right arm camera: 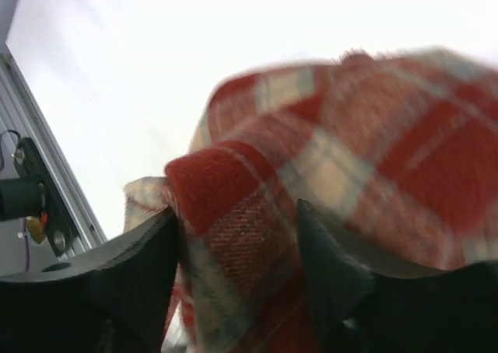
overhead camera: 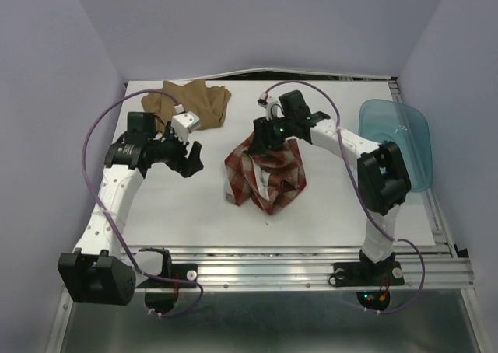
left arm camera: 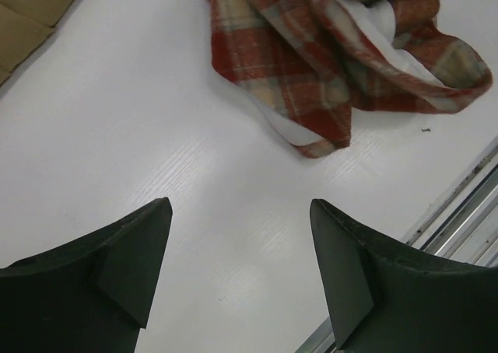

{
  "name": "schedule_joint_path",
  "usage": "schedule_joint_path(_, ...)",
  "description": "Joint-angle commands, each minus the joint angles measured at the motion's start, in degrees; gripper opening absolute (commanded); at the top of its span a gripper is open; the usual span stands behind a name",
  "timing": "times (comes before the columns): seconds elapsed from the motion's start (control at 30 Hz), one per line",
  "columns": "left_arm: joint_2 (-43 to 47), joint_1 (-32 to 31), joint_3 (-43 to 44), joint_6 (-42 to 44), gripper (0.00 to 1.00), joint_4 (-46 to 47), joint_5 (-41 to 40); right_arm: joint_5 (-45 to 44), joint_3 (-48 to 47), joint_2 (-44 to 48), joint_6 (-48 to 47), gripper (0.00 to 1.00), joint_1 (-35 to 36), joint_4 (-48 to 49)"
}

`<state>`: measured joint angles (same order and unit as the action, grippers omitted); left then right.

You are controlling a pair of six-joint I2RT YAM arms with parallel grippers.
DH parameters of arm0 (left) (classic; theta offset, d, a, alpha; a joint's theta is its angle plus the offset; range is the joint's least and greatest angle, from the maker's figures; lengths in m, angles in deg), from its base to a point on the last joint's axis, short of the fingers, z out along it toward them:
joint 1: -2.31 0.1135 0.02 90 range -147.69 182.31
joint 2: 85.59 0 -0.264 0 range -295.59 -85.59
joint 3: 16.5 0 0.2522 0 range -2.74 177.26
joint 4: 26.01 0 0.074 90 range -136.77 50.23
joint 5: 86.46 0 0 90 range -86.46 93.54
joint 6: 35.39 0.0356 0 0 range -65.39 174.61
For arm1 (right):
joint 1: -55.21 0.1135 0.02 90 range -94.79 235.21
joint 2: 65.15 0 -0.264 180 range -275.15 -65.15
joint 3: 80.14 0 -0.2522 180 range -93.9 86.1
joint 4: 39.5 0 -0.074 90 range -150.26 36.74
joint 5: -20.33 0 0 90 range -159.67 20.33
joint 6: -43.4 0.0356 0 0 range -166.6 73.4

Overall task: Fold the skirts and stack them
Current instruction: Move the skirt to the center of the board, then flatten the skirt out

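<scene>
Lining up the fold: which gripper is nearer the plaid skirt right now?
Right. The right gripper is at the top of the plaid skirt, cloth between its fingers. The left gripper hangs apart from it, over bare table.

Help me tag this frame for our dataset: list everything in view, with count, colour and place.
plaid skirt: one, red-and-cream checked, crumpled mid-table, its top pulled up into a peak
tan skirt: one, tan-brown, far left part of the table
plastic tub: one, translucent blue, right edge of the table
table: one, white
left arm, right arm: two, white and black, bases at the near edge
left end effector: one, black, open and empty over bare table, left of the plaid skirt
right end effector: one, black, fingers either side of the plaid skirt's peak; grip unclear
</scene>
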<state>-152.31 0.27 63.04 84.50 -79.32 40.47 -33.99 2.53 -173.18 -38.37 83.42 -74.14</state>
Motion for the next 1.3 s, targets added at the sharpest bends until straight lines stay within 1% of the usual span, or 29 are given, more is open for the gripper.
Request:
schedule_joint_path(0.0, 4.1, -8.6, -3.3, -0.7, 0.83, 4.5, -2.6, 0.1, -12.8, -4.2, 5.4, 0.7, 2.2, 3.6)
schedule_joint_path(0.03, 4.4, -10.7, -4.7, -1.0, 0.83, 5.2, -3.8, 0.2, -13.5, -4.0, 5.0, 0.75, 2.2, 3.5)
schedule_joint_path(0.07, 4.3, -14.6, -5.3, -1.2, 0.83, 6.2, -6.1, -1.7, -13.8, -3.2, 3.9, 0.86, 2.2, 3.0)
schedule_joint_path(0.13, 3.3, -17.7, -6.4, -2.0, 0.84, 7.2, -9.0, -6.6, -12.6, 1.3, 0.3, 0.94, 1.3, 0.9)
schedule_joint_path(0.17, 2.5, -19.6, -7.0, -3.8, 0.84, 8.9, -9.5, -8.0, -12.0, 2.8, -0.6, 1.0, -0.7, -0.8)
schedule_joint_path(0.23, 1.7, -20.9, -7.8, -6.8, 0.85, 11.9, -11.7, -7.6, -10.8, 5.5, -1.0, 1.0, -3.5, -3.3)
schedule_joint_path(0.27, 1.3, -21.2, -8.3, -8.4, 0.85, 13.6, -14.0, -7.2, -8.4, 8.4, -1.5, 1.0, -5.0, -4.3)
schedule_joint_path(0.3, 0.8, -21.2, -8.8, -11.6, 0.85, 16.8, -14.9, -6.9, -6.6, 10.1, -2.9, 0.99, -7.4, -6.2)
schedule_joint_path(0.33, -0.7, -21.2, -8.8, -12.8, 0.85, 17.9, -15.6, -6.7, -1.8, 13.9, -4.2, 0.98, -8.2, -6.8)
schedule_joint_path(0.37, -1.5, -21.2, -8.8, -13.5, 0.85, 18.5, -15.0, -6.7, -1.8, 14.0, -5.5, 0.96, -8.2, -7.2)
schedule_joint_path(0.4, -3.1, -21.4, -9.2, -14.1, 0.83, 19.5, -14.3, -6.9, 4.1, 18.3, -7.6, 0.91, -8.7, -7.9)
schedule_joint_path(0.43, -3.8, -21.6, -9.6, -14.4, 0.82, 20.0, -13.7, -6.5, 7.2, 20.6, -10.1, 0.88, -8.7, -8.2)
schedule_joint_path(0.47, -4.6, -21.7, -10.1, -14.7, 0.8, 21.2, -13.7, -6.4, 10.2, 22.6, -10.9, 0.81, -8.7, -8.2)
schedule_joint_path(0.5, -5.4, -21.7, -11.3, -14.9, 0.79, 21.8, -13.5, -6.8, 15.9, 25.7, -11.6, 0.78, -8.7, -8.2)
schedule_joint_path(0.57, -8.1, -21.7, -12.0, -16.2, 0.77, 22.7, -12.7, -7.4, 20.2, 27.3, -12.7, 0.74, -8.7, -8.5)
schedule_joint_path(0.6, -9.2, -21.7, -12.1, -16.8, 0.73, 22.7, -12.0, -7.5, 23.3, 27.7, -13.0, 0.72, -8.7, -8.5)
schedule_joint_path(0.63, -11.1, -21.7, -12.4, -17.4, 0.71, 22.8, -11.3, -8.1, 24.6, 27.8, -13.4, 0.72, -8.7, -8.5)
schedule_joint_path(0.67, -11.8, -21.7, -12.7, -17.9, 0.71, 22.9, -10.0, -7.9, 25.6, 27.6, -13.4, 0.72, -8.7, -8.2)
schedule_joint_path(0.73, -13.2, -21.7, -13.2, -19.3, 0.7, 24.3, -9.8, -7.6, 28.5, 27.0, -12.7, 0.72, -8.7, -5.8)
schedule_joint_path(0.9, -15.9, -21.7, -12.8, -20.0, 0.59, 25.0, -7.8, -8.6, 32.7, 24.9, -12.7, 0.71, -8.7, 0.7)
schedule_joint_path(0.97, -17.2, -21.7, -12.4, -20.2, 0.58, 25.4, -7.2, -8.3, 34.0, 23.8, -12.3, 0.7, -8.7, 2.2)
schedule_joint_path(1.0, -17.6, -21.6, -12.4, -20.5, 0.56, 25.7, -7.0, -7.9, 34.5, 23.7, -11.6, 0.7, -8.7, 4.2)
schedule_joint_path(1.1, -18.4, -21.6, -12.6, -20.7, 0.56, 27.1, -6.5, -6.3, 36.5, 22.6, -10.5, 0.67, -8.7, 9.3)
schedule_joint_path(1.23, -18.6, -21.6, -12.4, -20.8, 0.55, 27.9, -6.2, -5.5, 35.9, 20.2, -10.3, 0.67, -8.7, 12.0)
schedule_joint_path(1.27, -18.4, -21.6, -12.3, -20.8, 0.53, 28.0, -6.9, -5.3, 35.8, 20.1, -10.2, 0.68, -8.7, 12.4)
